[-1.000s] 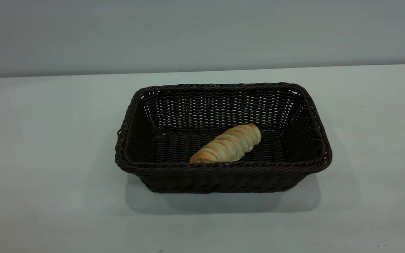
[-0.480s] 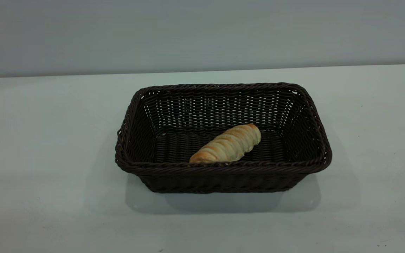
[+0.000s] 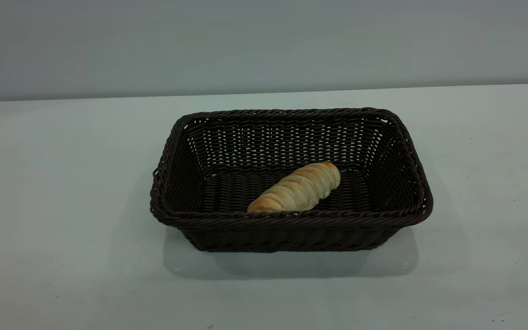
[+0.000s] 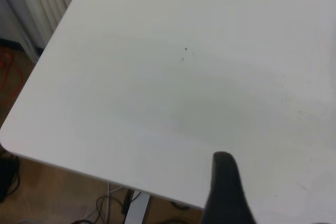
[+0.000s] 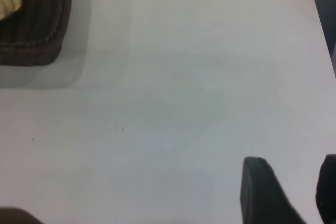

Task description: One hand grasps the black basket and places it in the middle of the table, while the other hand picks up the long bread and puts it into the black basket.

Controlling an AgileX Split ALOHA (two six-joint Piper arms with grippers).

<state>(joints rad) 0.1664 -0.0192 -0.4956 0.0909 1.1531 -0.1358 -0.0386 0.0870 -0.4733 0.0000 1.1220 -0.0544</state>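
Note:
The black basket (image 3: 397, 151) stands in the middle of the table (image 3: 62, 183). The long bread (image 3: 297, 188) lies slantwise on the basket's floor. Neither gripper shows in the exterior view. In the right wrist view a corner of the basket (image 5: 37, 30) and one end of the bread (image 5: 9, 1) show far from my right gripper (image 5: 291, 174), which is partly shut, empty and over bare table. My left gripper (image 4: 286, 195) is open and empty over bare table near a table corner; only one of its fingers (image 4: 226, 192) shows.
The table's edge and rounded corner (image 4: 10, 148) lie close to the left gripper, with floor and cables beyond. The table's edge (image 5: 320, 30) also runs near the right gripper. A grey wall (image 3: 264, 46) stands behind the table.

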